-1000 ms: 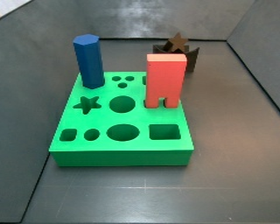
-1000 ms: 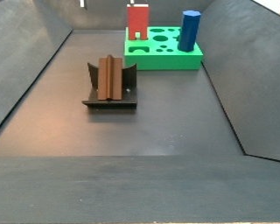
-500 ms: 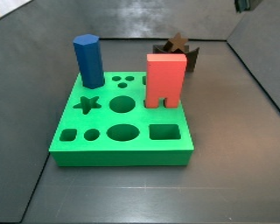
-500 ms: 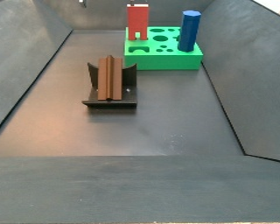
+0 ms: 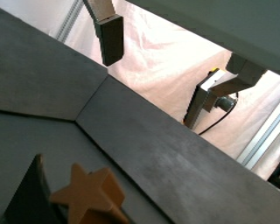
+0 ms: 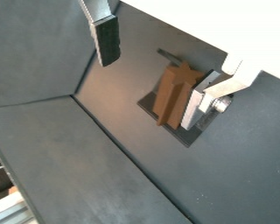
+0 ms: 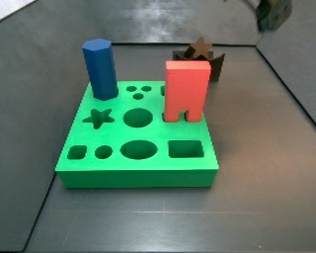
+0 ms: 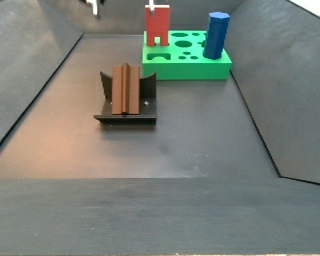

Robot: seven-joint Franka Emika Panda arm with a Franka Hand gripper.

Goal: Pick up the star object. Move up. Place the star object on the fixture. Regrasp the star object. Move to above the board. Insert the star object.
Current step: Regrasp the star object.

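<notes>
Side view: claw (image 7: 275, 12) blurred, cropped.

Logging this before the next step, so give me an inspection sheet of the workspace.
Surface: dark grey floor, bare apart from the items below.
Job's things: star object lying in the fixture; green board, star hole unfilled.
Clutter: blue hexagonal peg and red arch block standing on the board.
Hand: hand open, empty, high above the fixture.
Cables: a black one near the arm hardware.
Surroundings: grey enclosure walls.
</notes>
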